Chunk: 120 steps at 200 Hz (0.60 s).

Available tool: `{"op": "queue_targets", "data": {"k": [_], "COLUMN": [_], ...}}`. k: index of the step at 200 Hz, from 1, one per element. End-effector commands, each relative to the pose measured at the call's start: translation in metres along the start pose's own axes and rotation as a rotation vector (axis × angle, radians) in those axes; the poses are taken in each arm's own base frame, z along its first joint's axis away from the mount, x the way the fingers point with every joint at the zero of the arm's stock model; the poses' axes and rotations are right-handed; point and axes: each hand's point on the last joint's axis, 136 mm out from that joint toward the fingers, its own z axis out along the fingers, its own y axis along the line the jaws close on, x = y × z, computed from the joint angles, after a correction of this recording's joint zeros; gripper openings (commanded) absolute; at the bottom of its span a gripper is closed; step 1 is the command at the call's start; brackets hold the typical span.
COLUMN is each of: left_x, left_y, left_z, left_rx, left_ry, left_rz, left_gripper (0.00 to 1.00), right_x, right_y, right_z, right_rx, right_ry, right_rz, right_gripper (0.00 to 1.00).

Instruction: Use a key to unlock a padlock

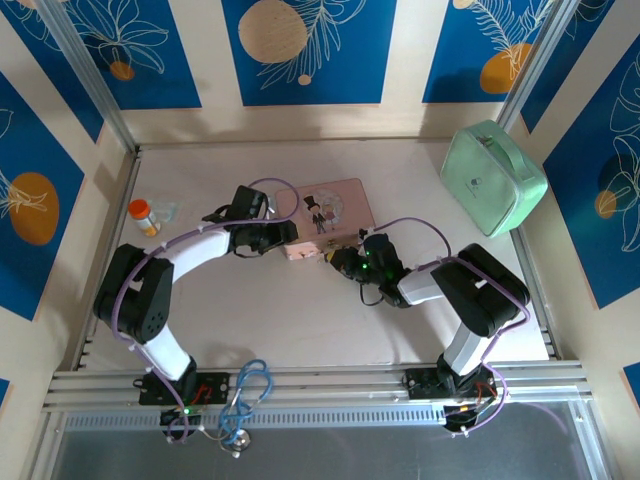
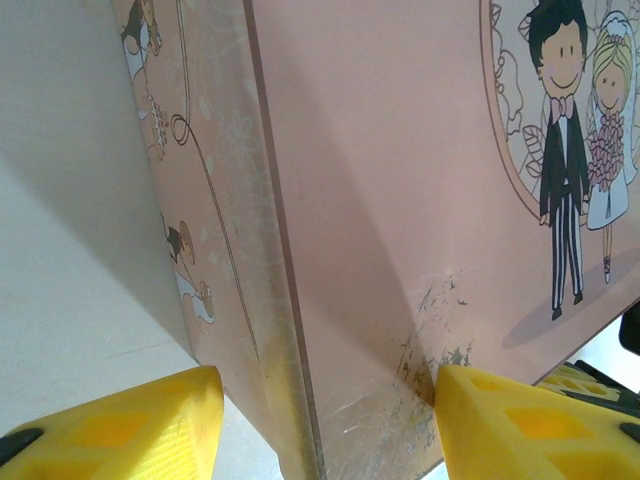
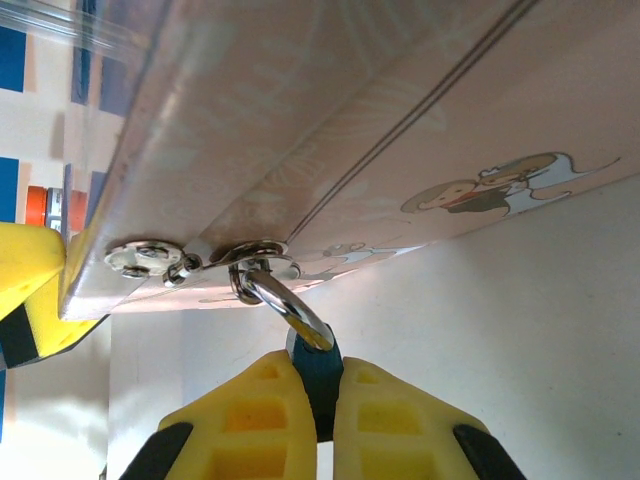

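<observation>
**Visitor:** Where's the padlock?

**Me:** It's pinched in my right pincer (image 3: 315, 365). The two yellow pads, moulded with square hollows, are pressed together on the flat sides of the padlock (image 3: 322, 382), a tiny teal body. Its thin, curved silvery shackle rises just off my tips and hooks through a shiny metal ring on the hasp (image 3: 200, 262), which has two round polished discs at the lower edge of the pink box (image 3: 350, 120).

**Visitor:** And your other arm?

**Me:** My left pincer (image 2: 320, 410) is spread, with one blocky yellow pad on either side of a corner of that same box. The right-hand pad (image 2: 520, 420) sits against the lid where it is scuffed and scratched. The left-hand pad (image 2: 130, 425) stands clear of the side wall, over the pale, smooth surface (image 2: 70, 250).

**Visitor:** What's the box like?

**Me:** It's flat and rectangular with sharp edges. The skin is a smooth pink, and a cartoon bride and groom are printed in an oval on the lid, ahead and to the right of my left tips.

**Visitor:** Anything else around?

**Me:** Well off to the right of my right pincer, against the wall, there's a mint-green case (image 1: 492, 178) with rounded corners. Well to the left of my left pincer stands a small orange-capped bottle (image 1: 143, 215).
</observation>
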Motion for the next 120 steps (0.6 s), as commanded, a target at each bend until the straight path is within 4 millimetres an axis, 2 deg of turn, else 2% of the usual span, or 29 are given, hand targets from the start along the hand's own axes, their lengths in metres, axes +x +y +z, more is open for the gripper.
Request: {"op": "queue_targets", "data": {"k": [1, 53, 120], "left_x": [0.012, 0.018, 0.019], "left_y": [0.011, 0.020, 0.020], "left_z": [0.001, 0.002, 0.001], "left_rx": [-0.032, -0.051, -0.052], "left_ry": [0.023, 0.030, 0.030], "left_rz": [-0.008, -0.009, -0.005], "left_gripper": [0.55, 0.52, 0.51], "right_x": [0.000, -0.010, -0.019], "right_y": [-0.012, -0.012, -0.005], "right_z": [-0.003, -0.003, -0.004], "right_rx": [0.037, 0.023, -0.007], "right_ry": [-0.017, -0.037, -0.075], "right_rz": [0.023, 0.035, 0.054], "right_gripper": [0.00, 0.00, 0.00]}}
